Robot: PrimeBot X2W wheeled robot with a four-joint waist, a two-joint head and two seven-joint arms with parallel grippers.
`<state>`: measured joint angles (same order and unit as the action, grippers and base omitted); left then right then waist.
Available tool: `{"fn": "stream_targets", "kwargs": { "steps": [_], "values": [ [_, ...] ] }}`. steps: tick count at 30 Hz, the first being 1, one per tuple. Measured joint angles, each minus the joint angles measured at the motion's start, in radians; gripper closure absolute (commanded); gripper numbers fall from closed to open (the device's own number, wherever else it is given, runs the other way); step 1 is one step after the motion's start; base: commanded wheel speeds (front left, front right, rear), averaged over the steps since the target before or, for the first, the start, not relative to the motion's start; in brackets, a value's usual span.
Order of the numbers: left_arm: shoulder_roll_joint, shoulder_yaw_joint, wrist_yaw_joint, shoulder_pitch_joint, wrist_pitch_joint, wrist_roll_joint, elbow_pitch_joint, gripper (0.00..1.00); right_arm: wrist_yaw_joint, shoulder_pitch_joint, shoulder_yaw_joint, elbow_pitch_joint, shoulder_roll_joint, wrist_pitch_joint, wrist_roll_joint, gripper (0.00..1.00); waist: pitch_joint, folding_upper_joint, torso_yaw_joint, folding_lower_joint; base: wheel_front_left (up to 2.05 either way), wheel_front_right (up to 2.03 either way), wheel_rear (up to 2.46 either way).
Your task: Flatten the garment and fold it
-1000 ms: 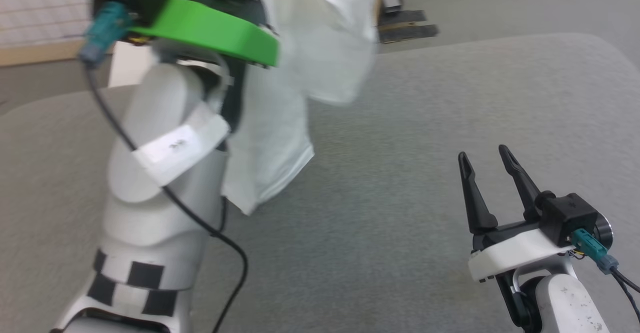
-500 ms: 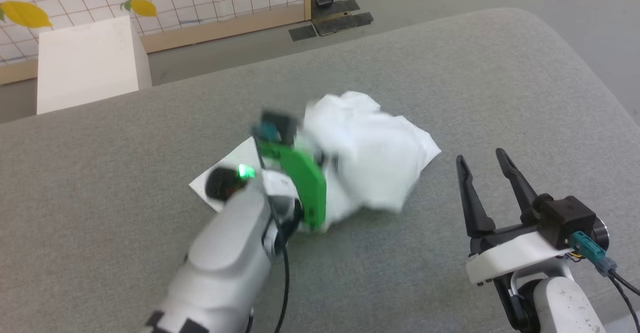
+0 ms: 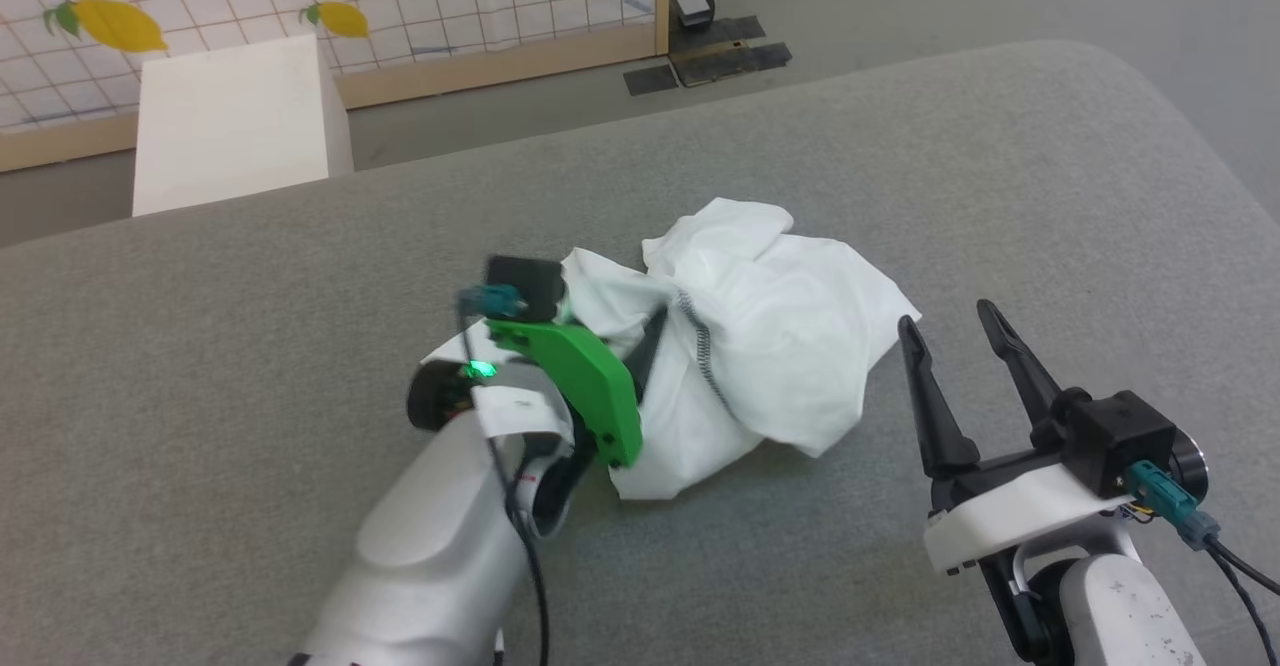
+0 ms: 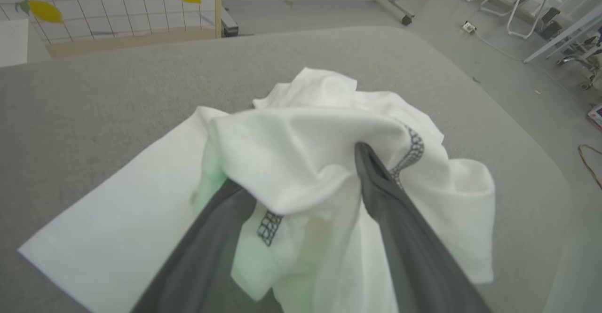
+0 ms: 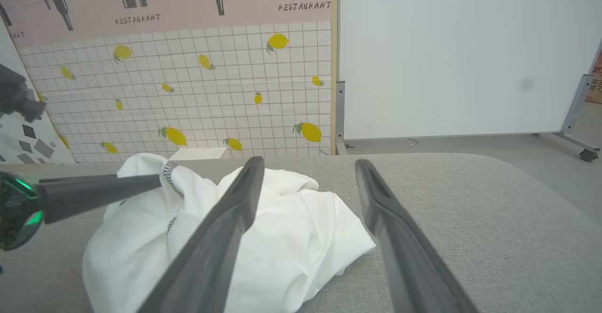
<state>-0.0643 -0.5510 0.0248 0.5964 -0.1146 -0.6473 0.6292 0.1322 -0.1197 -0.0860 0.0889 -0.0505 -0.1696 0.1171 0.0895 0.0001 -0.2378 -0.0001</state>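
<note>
Lying crumpled, one garment [image 3: 790, 346], two sets of jaws, both wide apart

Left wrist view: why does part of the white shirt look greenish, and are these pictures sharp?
Left wrist view: a green cast tints the garment beside the soft-focus left fingers, probably from the green light glowing in the head view; head view: left gripper blurred by motion, evenly lit; right wrist view: sharp backdrop, right fingers slightly soft.
</note>
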Motion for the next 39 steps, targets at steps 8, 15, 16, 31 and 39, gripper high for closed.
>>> {"fn": "stream_targets", "kwargs": {
  "steps": [8,15,16,31,39],
  "values": [
    [-0.12,0.13,-0.072,-0.074,0.335,0.054,-0.216,0.0,0.0,0.015,0.019,-0.028,0.0,0.017,-0.013,0.0,-0.024,-0.0001,0.051,0.0,0.0,0.0,0.0],
    [-0.2,0.238,-0.117,-0.234,0.369,0.132,-0.387,0.0,0.0,0.021,0.03,-0.047,0.0,0.02,-0.015,0.0,-0.03,0.0,0.106,0.0,0.0,0.0,0.0],
    [-0.205,0.252,-0.12,-0.261,0.372,0.146,-0.408,0.0,0.0,0.021,0.031,-0.047,0.0,0.021,-0.016,0.0,-0.03,0.0,0.114,0.0,0.0,0.0,0.0],
    [-0.096,0.449,-0.113,-0.53,0.372,0.309,-0.552,0.0,0.0,0.027,0.001,-0.056,0.0,0.053,-0.035,0.0,-0.018,-0.0001,0.197,0.0001,0.0,0.0,0.0],
    [-0.052,0.486,-0.06,-0.534,0.372,0.352,-0.539,0.0,0.0,-0.047,-0.117,-0.002,0.001,0.287,-0.123,0.0,-0.014,0.0,0.234,0.0001,0.0,0.0,0.0]
  ]
}}
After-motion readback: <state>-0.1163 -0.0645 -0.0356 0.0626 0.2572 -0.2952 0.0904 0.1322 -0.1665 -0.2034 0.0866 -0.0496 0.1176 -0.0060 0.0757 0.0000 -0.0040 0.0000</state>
